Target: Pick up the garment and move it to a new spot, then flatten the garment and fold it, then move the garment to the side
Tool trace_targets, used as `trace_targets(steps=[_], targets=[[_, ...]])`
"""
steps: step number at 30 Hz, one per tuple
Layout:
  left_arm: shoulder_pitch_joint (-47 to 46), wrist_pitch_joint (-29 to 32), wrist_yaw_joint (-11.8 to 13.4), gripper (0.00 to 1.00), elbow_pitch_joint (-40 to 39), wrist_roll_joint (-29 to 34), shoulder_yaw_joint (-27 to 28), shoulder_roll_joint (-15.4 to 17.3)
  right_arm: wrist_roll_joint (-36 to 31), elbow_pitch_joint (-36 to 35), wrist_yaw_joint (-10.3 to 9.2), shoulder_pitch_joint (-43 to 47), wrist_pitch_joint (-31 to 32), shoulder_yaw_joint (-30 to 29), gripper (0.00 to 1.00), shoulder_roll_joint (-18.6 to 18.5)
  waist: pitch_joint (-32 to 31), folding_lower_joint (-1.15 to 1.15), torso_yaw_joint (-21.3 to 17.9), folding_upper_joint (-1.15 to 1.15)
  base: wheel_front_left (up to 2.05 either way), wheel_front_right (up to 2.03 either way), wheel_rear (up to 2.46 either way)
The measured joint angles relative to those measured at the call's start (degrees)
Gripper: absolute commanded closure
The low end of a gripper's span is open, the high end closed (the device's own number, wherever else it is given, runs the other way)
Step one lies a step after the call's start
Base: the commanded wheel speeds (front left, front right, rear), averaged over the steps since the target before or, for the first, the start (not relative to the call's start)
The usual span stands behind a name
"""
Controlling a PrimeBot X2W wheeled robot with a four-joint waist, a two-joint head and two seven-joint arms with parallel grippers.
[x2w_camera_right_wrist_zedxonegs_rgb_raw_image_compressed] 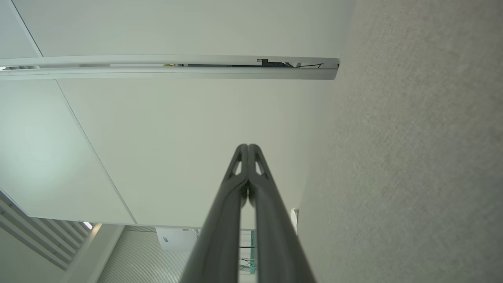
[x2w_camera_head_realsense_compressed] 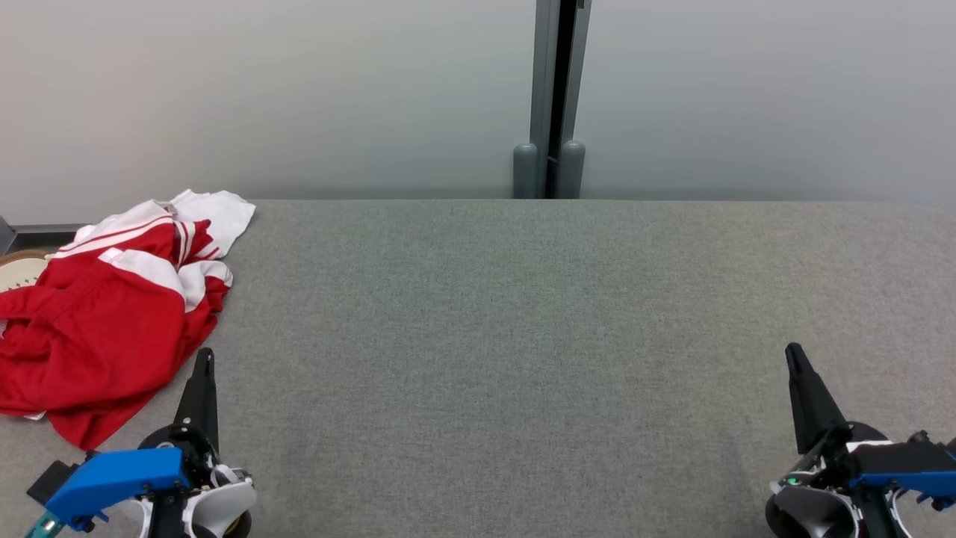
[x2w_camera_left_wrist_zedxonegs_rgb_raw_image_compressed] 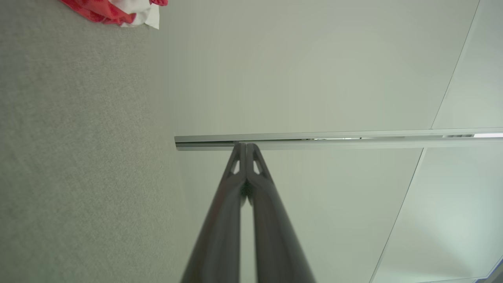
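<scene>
Your left gripper is closed, its two dark fingers pressed tip to tip with nothing between them. Your right gripper is likewise shut and empty, well apart from the left one across the grey fabric-covered table. Both point away from you toward the pale wall. The red-and-white sports top lies just beside your left gripper, on its outer side and a little ahead. It is a crumpled heap, with the red body nearest the fingertips and the white striped panels farther out toward the wall. Its outer edge runs out of the head view, so you cannot tell how much of it lies beyond the table. Expect it to be light, soft and limp. It will probably sag and trail from any single pinch, and the fabric may slide between the fingers. You will need to open the jaws first. Then bite into a thick fold or a seam of the red bulk nearest your left hand rather than a loose single layer. Save the right gripper for a second hold when you spread it flat.
</scene>
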Motion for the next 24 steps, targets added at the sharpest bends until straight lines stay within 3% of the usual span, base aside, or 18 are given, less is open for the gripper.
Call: trace_targets(steps=[1, 2, 3, 4, 14, 24], targets=[[0.15, -0.05, 0.01, 0.0, 0.34, 0.01, -0.02, -0.02, -0.01, 0.25, 0.01, 0.22, -0.02, 0.04, 0.0, 0.05, 0.0, 0.0, 0.0, 0.0, 0.0, 0.0, 0.0], [0.6, -0.07, 0.01, 0.0, 0.85, 0.01, -0.04, -0.05, -0.01, 0.79, -0.01, 0.63, -0.07, 0.11, 0.0, 0.16, 0.0, 0.0, 0.0, 0.0, 0.0, 0.0, 0.0], [1.25, -0.07, 0.01, 1.0, 1.33, 0.01, -0.04, -0.12, -0.01, 1.42, -0.03, 1.08, -0.08, 0.16, 1.0, 0.29, 0.0, 0.0, 0.0, 0.0, 0.0, 0.0, 0.0], [1.92, -0.08, 0.01, 0.0, 1.96, 0.02, -0.04, -0.22, -0.01, 1.93, -0.09, 1.55, -0.08, 0.23, 0.0, 0.35, 0.0, 0.0, 0.0, 0.0, 0.0, 0.0, 0.0], [3.18, -2.36, 0.02, 0.0, 1.8, 0.74, -2.36, -0.47, -1.0, 2.63, -0.1, 2.21, -2.37, 1.91, 0.0, 0.47, 0.04, 0.0, 0.0, 0.0, 0.0, 0.0, 0.0], [3.23, -5.21, 0.02, 0.0, 0.48, 6.26, -3.98, -0.47, -7.27, 1.9, -0.1, 2.24, -5.21, 1.63, 0.0, 0.46, 0.16, 0.0, -0.03, 0.0, 0.0, 0.0, 0.0]])
